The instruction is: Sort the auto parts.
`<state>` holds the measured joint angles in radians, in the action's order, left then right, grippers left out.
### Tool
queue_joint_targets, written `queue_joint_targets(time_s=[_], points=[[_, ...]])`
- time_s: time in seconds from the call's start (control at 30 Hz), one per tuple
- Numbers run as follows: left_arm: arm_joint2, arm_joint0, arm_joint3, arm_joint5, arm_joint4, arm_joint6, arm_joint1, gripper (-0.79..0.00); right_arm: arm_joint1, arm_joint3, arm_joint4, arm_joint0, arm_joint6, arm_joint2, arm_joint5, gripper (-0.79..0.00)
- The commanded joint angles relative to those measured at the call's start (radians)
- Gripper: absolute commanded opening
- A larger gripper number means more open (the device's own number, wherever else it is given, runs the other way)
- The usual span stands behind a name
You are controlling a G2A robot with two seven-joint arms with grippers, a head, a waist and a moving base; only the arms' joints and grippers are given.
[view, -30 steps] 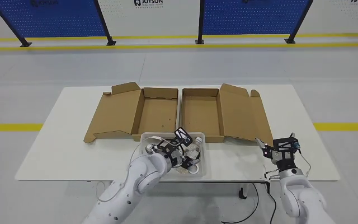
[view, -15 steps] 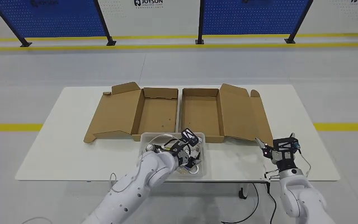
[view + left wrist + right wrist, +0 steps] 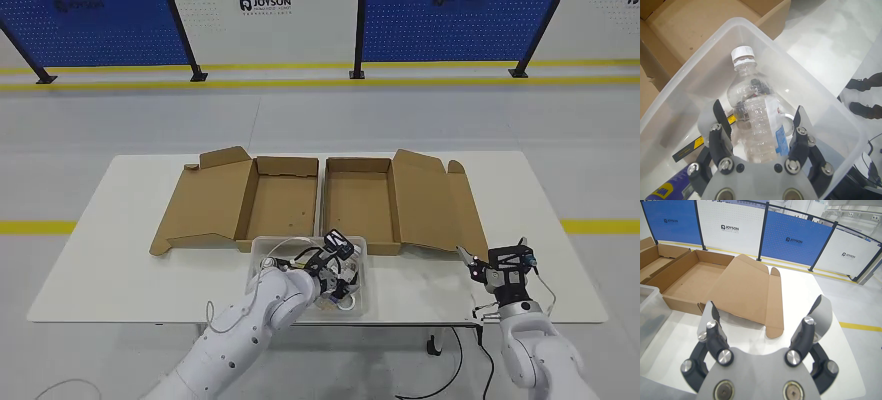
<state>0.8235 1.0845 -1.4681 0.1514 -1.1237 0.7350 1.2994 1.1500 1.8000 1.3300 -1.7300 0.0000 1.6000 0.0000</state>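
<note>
Bottle (image 3: pixel 753 117) sits in the bin (image 3: pixel 810 79), base hidden behind the open left hand (image 3: pixel 758 106) straddling it; right hand (image 3: pixel 764 300) spread empty.

Table (image 3: pixel 120 250): cardboard boxes (image 3: pixel 282 207), clear bin (image 3: pixel 806 89)

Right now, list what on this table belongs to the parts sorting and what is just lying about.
Belongs to the job:
- clear bin
- clear bottle, straddled by the open left end effector
- metal ring, black bar, blue can in the bin
- cardboard boxes

Not in use:
- right end effector, open above the table
- partition panels behind
</note>
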Motion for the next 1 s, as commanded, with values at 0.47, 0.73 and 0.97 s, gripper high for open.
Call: queue_joint_targets(time_s=[0.47,0.73,0.97], points=[[-0.015,-0.024,0.063,0.008,0.006,-0.010,0.017,-0.169,0.000,0.000,0.000,0.000,0.000,0.000,0.000,0.000],[-0.017,-0.035,0.098,0.028,0.005,-0.013,0.022,-0.662,0.000,0.000,0.000,0.000,0.000,0.000,0.000,0.000],[-0.005,-0.027,0.073,0.027,0.000,-0.025,0.022,-0.785,0.000,0.000,0.000,0.000,0.000,0.000,0.000,0.000]])
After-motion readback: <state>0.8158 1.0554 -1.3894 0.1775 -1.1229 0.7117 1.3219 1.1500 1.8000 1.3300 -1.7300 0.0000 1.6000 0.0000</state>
